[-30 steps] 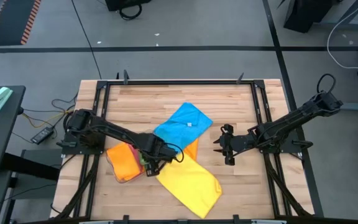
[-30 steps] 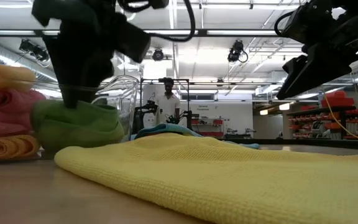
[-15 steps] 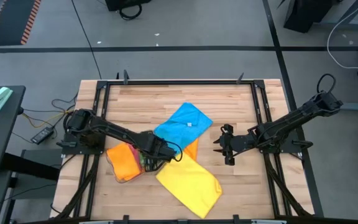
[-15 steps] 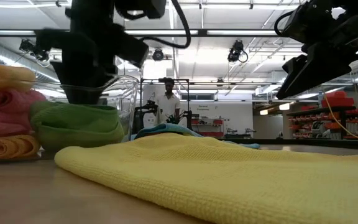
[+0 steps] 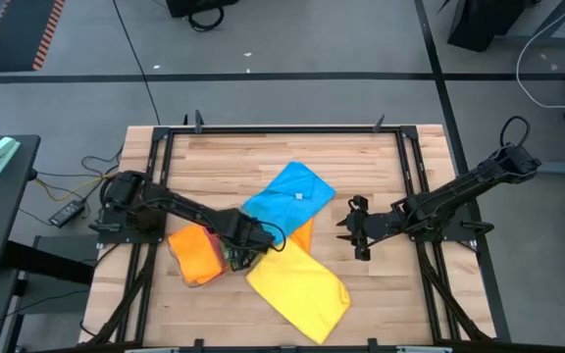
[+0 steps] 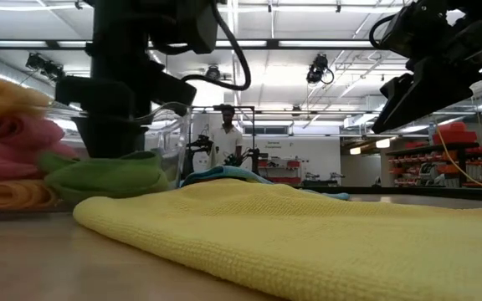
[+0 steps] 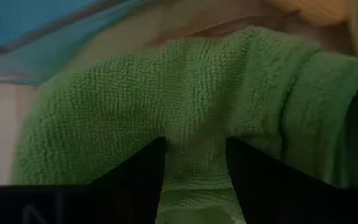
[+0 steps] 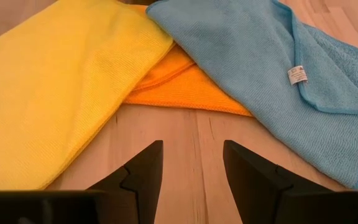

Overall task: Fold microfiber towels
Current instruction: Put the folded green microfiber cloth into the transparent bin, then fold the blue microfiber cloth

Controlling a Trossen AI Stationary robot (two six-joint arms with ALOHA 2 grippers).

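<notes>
Green towel (image 7: 166, 106) sits folded in the clear bin beside the stacked orange/pink towels (image 6: 7, 142), w/ the left end effector (image 7: 194, 168) pressed down on it, fingers apart and sunk into the pile; can't tell if it's gripping. Yellow towel (image 5: 302, 289), blue towel (image 5: 287, 196) and an orange towel (image 8: 179, 84) lie spread mid-desk, overlapping. All look soft, light, floppy, grippy nap – pinch at a corner or hem, not the middle. Right end effector (image 8: 191, 165) hovers open, empty, near the spread cloths.
</notes>
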